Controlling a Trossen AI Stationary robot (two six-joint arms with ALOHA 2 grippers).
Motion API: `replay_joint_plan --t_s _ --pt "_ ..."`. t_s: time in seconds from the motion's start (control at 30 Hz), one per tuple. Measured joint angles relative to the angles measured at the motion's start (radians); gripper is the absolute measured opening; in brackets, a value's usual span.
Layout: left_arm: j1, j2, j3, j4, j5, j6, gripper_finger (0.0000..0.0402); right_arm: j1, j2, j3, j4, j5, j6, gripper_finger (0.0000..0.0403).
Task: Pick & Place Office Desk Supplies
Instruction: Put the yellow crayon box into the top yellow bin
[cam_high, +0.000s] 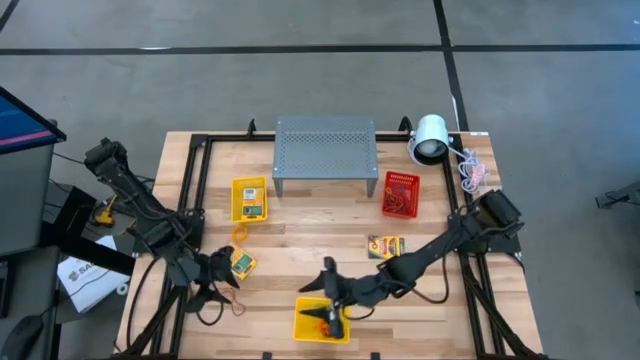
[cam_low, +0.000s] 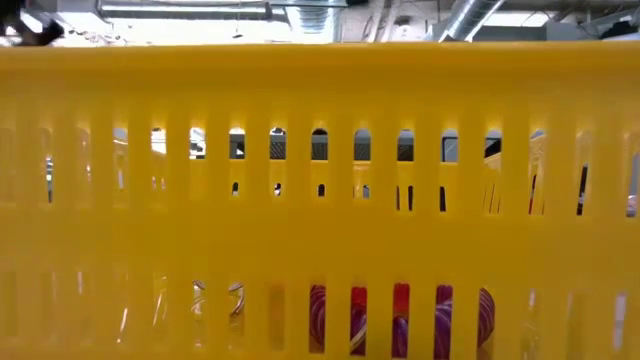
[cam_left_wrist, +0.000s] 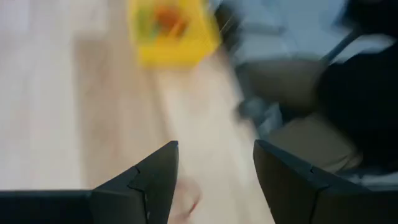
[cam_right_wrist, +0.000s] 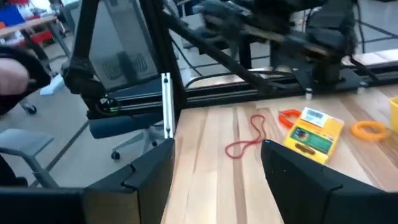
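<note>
The left pincer (cam_high: 222, 290) and right pincer (cam_high: 332, 300) both hung spread, empty. The red rubber band (cam_right_wrist: 247, 140) looked floppy and feather-light, so probably best pinched flat against the worktop (cam_high: 300, 225).

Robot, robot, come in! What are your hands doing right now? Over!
Left gripper open, empty, by a red rubber band and crayon box. Right gripper open over the yellow basket. Nothing blocking.

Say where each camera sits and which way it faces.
High: overhead, looking down on table; both arms show.
Low: table height, facing yellow basket wall; part of an arm shows.
Left wrist: over the wood, open fingers in front.
Right wrist: across the table; open fingers, crayon box.
Shared: that crayon box also shows from overhead.
</note>
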Motion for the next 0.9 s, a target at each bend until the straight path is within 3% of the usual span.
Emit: replay_joint_plan --t_s 0.17,0.4,0.67,0.9 --pt "0.005 0.000 -0.001 -0.183 0.000 -0.042 0.0205 -0.012 0.055 0.149 -0.156 -0.003 -0.040 0.0234" --pt "0.008 0.031 0.002 -0.245 0.019 -0.017 0.0205 -0.041 0.064 0.172 -0.190 -0.003 -0.060 0.0234" --pt "0.008 0.272 0.096 -0.321 0.052 0.118 0.0205 -0.069 0.064 0.173 -0.232 -0.003 -0.060 0.0234" --pt "0.011 0.464 0.192 -0.464 -0.068 0.103 0.0205 -0.079 0.064 0.172 -0.292 -0.004 -0.060 0.0234"
